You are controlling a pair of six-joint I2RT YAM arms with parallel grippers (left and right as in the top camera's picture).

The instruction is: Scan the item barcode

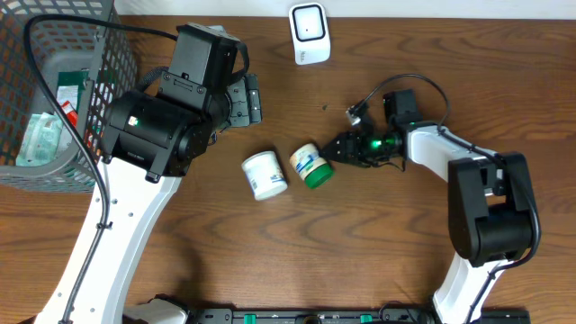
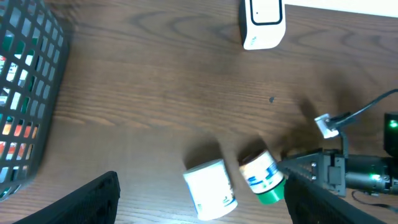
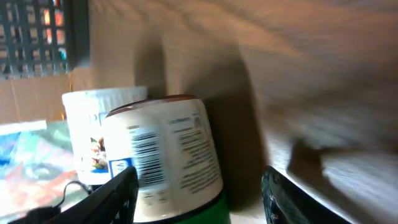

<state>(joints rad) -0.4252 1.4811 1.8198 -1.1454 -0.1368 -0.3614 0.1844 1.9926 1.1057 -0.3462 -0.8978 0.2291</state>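
Observation:
A white bottle with a green cap (image 1: 311,166) lies on its side mid-table, its barcode label facing my right wrist camera (image 3: 168,162). My right gripper (image 1: 336,149) is low at the cap end, open, both jaws to the right of the bottle. In the right wrist view the left finger (image 3: 111,198) is right against the bottle and the right finger (image 3: 311,200) stands apart from it. The white scanner (image 1: 309,33) stands at the back edge. My left gripper (image 1: 244,99) hangs high and open, holding nothing, its fingers (image 2: 93,200) wide apart.
A white jar (image 1: 264,175) lies just left of the bottle, almost touching it. A dark wire basket (image 1: 54,90) with packaged items fills the far left. A cable with a small white tag (image 1: 357,112) trails by the right arm.

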